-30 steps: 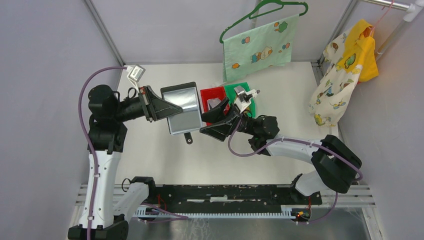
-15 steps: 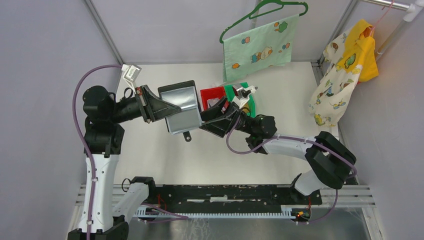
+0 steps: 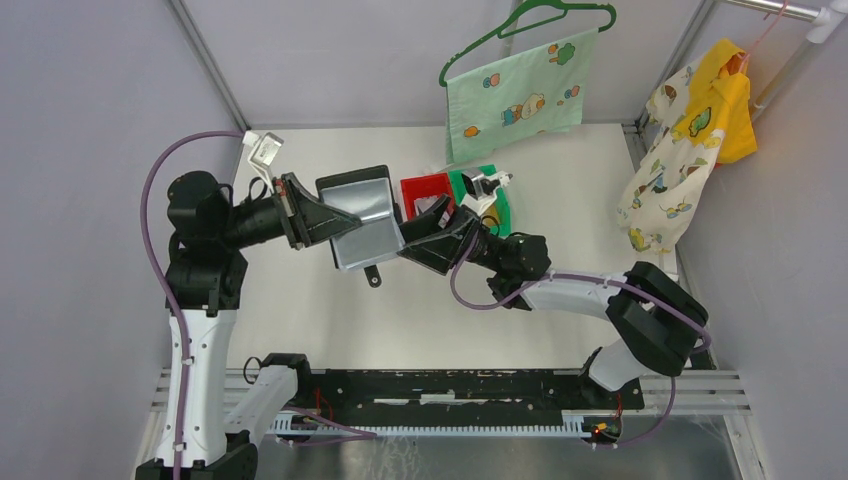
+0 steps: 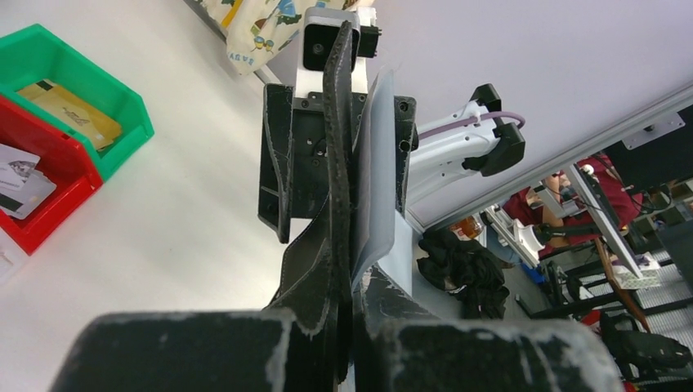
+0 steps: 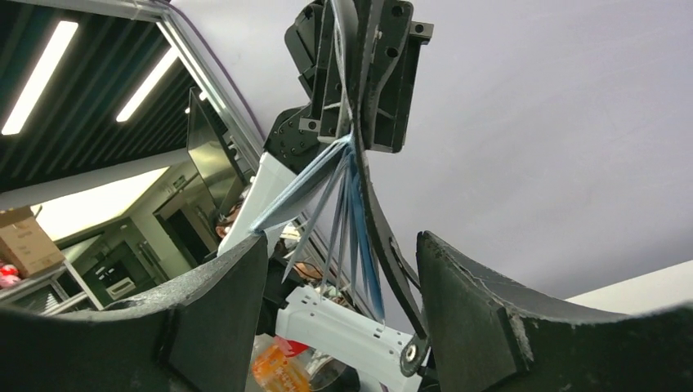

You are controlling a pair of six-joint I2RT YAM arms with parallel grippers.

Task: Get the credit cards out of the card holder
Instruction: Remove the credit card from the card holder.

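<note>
Left gripper (image 4: 347, 322) is clamped tight on the palm-sized black leather-like folding card holder (image 3: 362, 213), its two fingers pressed together on one edge. The holder hangs in the air above the white table (image 3: 560, 180), opened out flat. In the overhead view its shiny grey-blue lining faces up and a small snap tab hangs from its near edge.

Right gripper (image 5: 339, 245) has its jaws well apart, one finger on each side of the holder's opposite edge. The left wrist view shows those fingers flanking the black cover and the lining. Whether their pads touch the leather I cannot tell. From the right wrist view, several thin grey-blue leaves fan out of the holder between the spread fingers. Whether any of them is a card I cannot tell.

The left arm rises from its base at the near left, bends at the elbow, and its forearm runs level toward the right. The right arm reaches from the near right across to the middle of the table, with its wrist pointing left at the holder, so the two grippers face each other.

Just beyond the right gripper sit a red plastic bin (image 3: 418, 186) holding whitish-grey cards (image 4: 20, 178) and a green plastic bin (image 4: 122, 102) holding a tan-gold card (image 4: 69, 108).
</note>
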